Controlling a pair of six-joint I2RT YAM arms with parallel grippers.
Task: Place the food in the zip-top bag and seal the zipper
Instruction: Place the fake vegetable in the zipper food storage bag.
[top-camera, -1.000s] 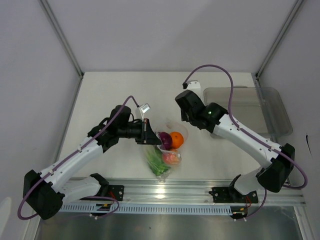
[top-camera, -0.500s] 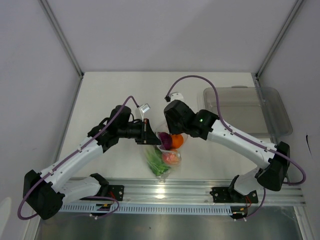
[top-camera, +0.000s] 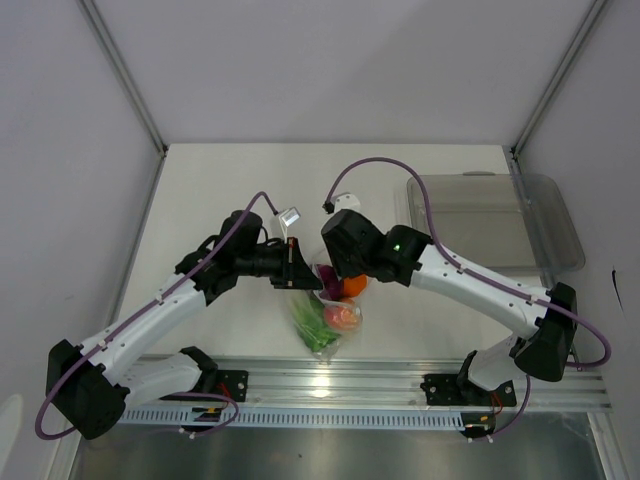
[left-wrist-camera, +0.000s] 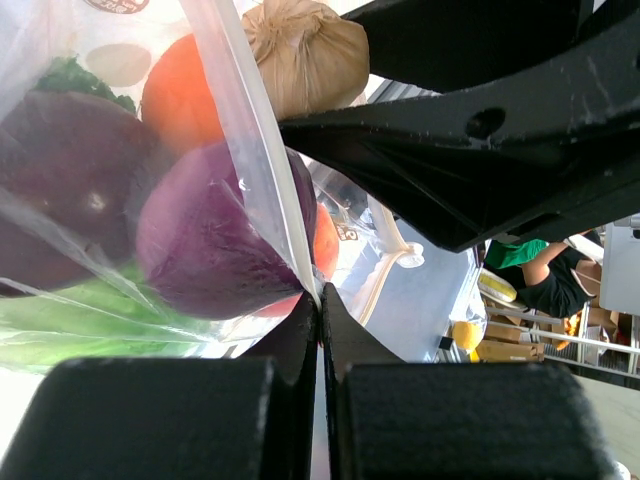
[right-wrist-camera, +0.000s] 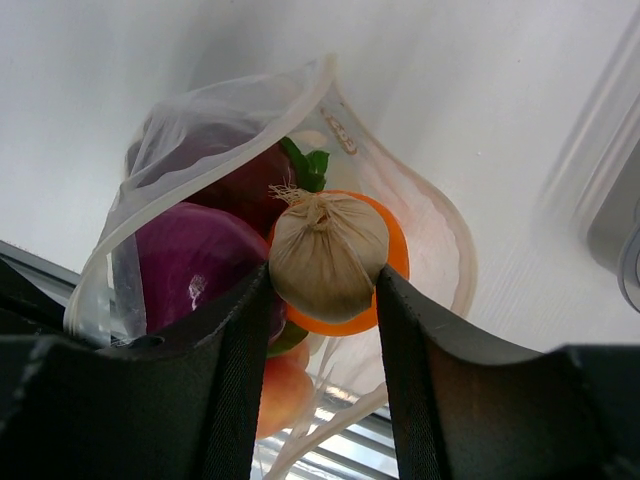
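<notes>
**Near edge.** The closed end of the zip-top bag (top-camera: 322, 332) lies on the surface (top-camera: 220, 190) just beyond the arm bases. Green cabbage (top-camera: 312, 325) shows through the film.

**Middle.** The peach-coloured fruit (right-wrist-camera: 285, 395), purple fruit (right-wrist-camera: 190, 265) and orange (right-wrist-camera: 398, 255) sit inside, crowded up toward the mouth. The left gripper (left-wrist-camera: 320, 305) is pinched fully together on one lip of the bag and holds the mouth raised and gaping. The zipper (right-wrist-camera: 240, 110) along the rim is unsealed. The right gripper (right-wrist-camera: 323, 280) hangs directly over the opening, jaws part-way apart and clasping the small beige piece (right-wrist-camera: 328, 250) on both sides.

**Far right.** The clear tray (top-camera: 500, 215) stands well apart.

**Risks.**
- If let go off-centre, the beige piece could strike the orange or the far lip and roll out onto the surface.
- With the fruit heaped so high, the piece may come to rest across the zipper line and block the seal.
- The thin film is held at a single pinch; a brush from the right fingers could pull it free and collapse the mouth.

**Pose.**
- The left arm runs diagonally from its near-left base, elbow bent, wrist level, fingers pointing rightward into the bag's rim.
- The right arm arcs leftward from its near-right base, its wrist tipped down over the mouth and its cable looping above.
</notes>
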